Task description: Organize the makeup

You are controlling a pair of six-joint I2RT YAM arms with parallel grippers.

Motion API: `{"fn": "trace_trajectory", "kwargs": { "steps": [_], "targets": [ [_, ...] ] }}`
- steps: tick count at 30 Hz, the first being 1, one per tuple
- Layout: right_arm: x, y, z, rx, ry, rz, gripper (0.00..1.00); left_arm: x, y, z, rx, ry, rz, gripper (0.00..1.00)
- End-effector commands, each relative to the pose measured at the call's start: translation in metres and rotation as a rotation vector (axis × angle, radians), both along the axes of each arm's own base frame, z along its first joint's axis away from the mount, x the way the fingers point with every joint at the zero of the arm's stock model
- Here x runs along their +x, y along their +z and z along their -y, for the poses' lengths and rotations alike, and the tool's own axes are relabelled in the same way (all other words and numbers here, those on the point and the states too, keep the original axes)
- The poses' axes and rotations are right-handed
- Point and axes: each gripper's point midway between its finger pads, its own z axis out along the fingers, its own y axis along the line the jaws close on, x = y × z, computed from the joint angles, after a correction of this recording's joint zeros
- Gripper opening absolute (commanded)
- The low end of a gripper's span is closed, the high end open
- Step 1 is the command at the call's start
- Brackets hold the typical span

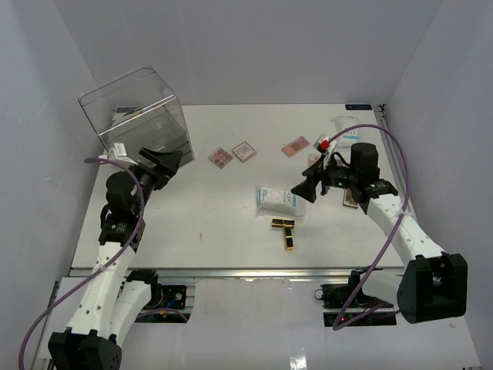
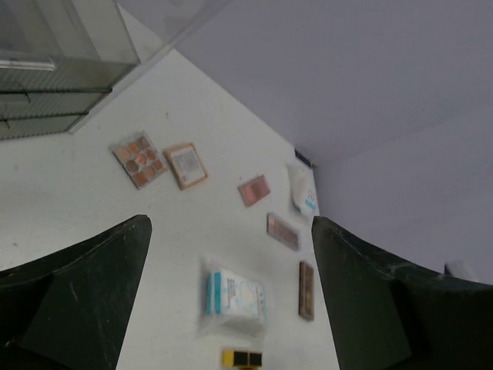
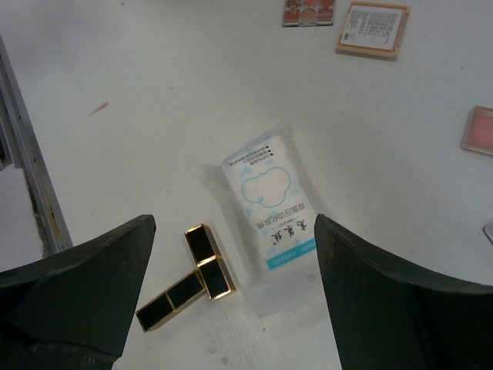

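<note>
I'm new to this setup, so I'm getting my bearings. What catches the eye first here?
The big clear plastic box at the far left corner of the table stands out first. Mid-table lies a white-blue sachet, with black-and-gold lipstick tubes forming a T just nearer the arms. The right gripper hangs open beside the sachet.

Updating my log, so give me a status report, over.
Left gripper open, empty. Right gripper open, above white-blue plastic sachet and black-and-gold lipstick tubes. Nothing in the way.
</note>
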Motion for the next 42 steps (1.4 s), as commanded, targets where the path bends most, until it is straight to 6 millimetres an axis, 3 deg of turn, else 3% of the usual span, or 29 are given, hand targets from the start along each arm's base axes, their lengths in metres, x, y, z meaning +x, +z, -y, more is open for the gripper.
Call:
{"fn": "trace_trajectory", "kwargs": {
  "steps": [1,5,10,14,21,28,38,42],
  "targets": [
    [-0.015,0.02,-0.005,0.048,0.058,0.119,0.9,-0.001,0.023,-0.048,-0.23,0.301,0.051,0.94],
    [-0.02,0.025,-0.005,0.055,0.079,0.146,0.9,0.009,0.006,-0.055,-0.232,0.338,-0.037,0.92],
    [-0.024,0.022,-0.006,0.056,0.099,0.154,0.9,0.026,-0.029,-0.061,-0.237,0.346,-0.132,0.89],
    [-0.025,0.022,-0.007,0.058,0.108,0.155,0.9,0.039,-0.064,-0.076,-0.278,0.353,-0.194,0.85],
    [-0.025,0.02,-0.006,0.055,0.11,0.153,0.9,0.054,-0.077,-0.081,-0.364,0.31,-0.097,0.7],
    [-0.022,0.015,-0.006,0.051,0.108,0.136,0.9,0.069,-0.081,-0.088,-0.36,0.329,-0.056,0.64],
    [-0.02,0.01,-0.005,0.046,0.104,0.126,0.9,0.081,-0.093,-0.095,-0.397,0.363,-0.042,0.47],
    [-0.02,0.009,-0.005,0.047,0.107,0.121,0.9,0.085,-0.094,-0.097,-0.406,0.374,-0.042,0.46]
  ]
}}
